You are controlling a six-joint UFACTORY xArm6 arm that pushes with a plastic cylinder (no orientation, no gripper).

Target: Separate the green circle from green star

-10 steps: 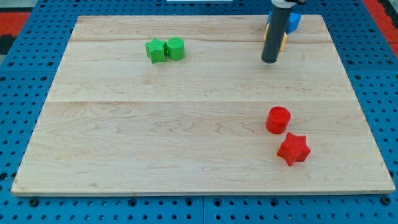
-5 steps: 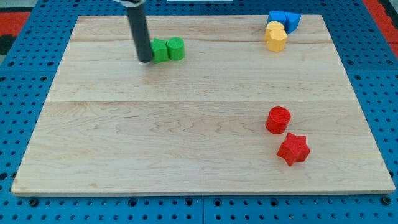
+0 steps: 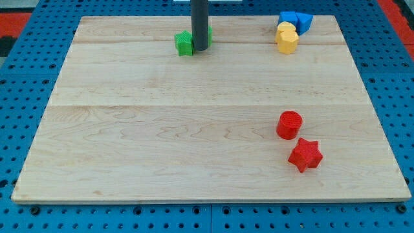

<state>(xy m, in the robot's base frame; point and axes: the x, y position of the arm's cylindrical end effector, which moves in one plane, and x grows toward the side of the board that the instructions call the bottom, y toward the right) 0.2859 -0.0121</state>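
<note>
The green star [image 3: 184,44] lies near the view's top, left of centre, on the wooden board [image 3: 194,129]. My tip [image 3: 200,49] stands right against the star's right side. The rod hides most of the green circle. Only a thin green sliver [image 3: 210,35] shows at the rod's right edge, so the rod stands between the two green blocks or in front of the circle. I cannot tell whether star and circle still touch.
A yellow block [image 3: 286,39] and blue blocks [image 3: 295,21] sit at the view's top right. A red circle [image 3: 289,125] and a red star [image 3: 305,155] lie at the lower right.
My tip swept from the top right to the left of the green star, then rightwards. Both green blocks have shifted right and slightly up, and the circle is now mostly hidden behind the rod.
</note>
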